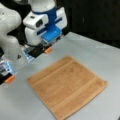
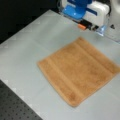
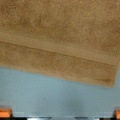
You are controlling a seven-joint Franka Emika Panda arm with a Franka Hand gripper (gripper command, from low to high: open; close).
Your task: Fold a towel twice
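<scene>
Both front views are soft and blurred throughout, with edges smeared and fine texture lost. Even, diffuse light falls on the grey desk (image 1: 100,57), which shows mild pale sheen and almost no cast shadow, while the upper background sinks into near black. In the wrist view the towel (image 3: 60,37) is evenly lit but hazy, its weave barely resolved.

A: In the wrist view the towel (image 3: 60,37) runs off the top, left and right edges; just one corner shows, lower right.

B: And the gripper (image 3: 60,118)?

A: Only the orange fingertips (image 3: 5,113) peek in at the bottom corners. In a front view the gripper (image 2: 83,25) is cut off at the top.

B: The table (image 1: 100,57)?

A: Cropped, but an edge shows in both front views.
</scene>
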